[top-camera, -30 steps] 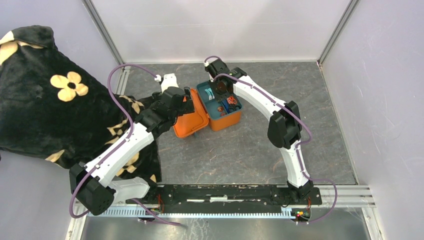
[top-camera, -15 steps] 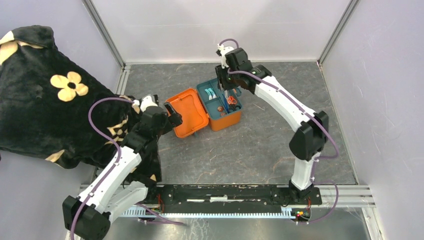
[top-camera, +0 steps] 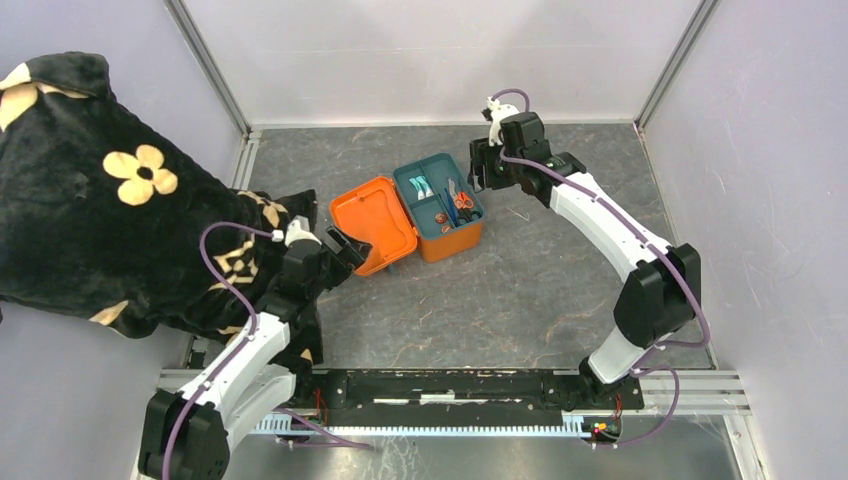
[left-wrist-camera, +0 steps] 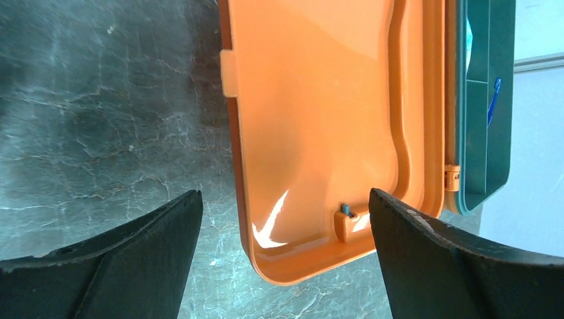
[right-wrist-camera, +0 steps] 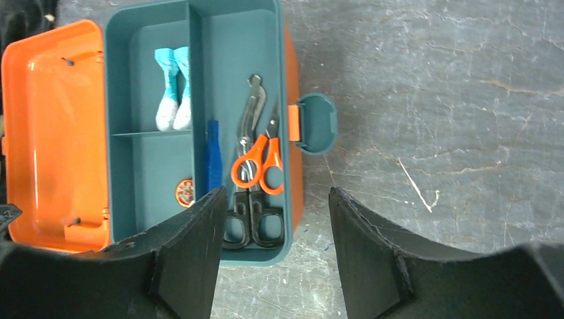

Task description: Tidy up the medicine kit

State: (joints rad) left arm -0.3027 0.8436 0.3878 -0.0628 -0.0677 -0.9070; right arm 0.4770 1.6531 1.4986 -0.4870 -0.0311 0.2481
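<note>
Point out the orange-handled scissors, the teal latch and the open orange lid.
orange-handled scissors (right-wrist-camera: 261, 149), right wrist view, on the orange handle.
teal latch (right-wrist-camera: 317, 123), right wrist view, flap middle.
orange lid (left-wrist-camera: 312, 126), left wrist view, inner face.

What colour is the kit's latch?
The latch is teal; clearest in the right wrist view.

One finger (right-wrist-camera: 189, 262) of the right gripper (right-wrist-camera: 275, 196) is covering a corner of the medicine kit (right-wrist-camera: 60, 133); a round item (right-wrist-camera: 185, 193) inside it is showing too small to identify.
</note>
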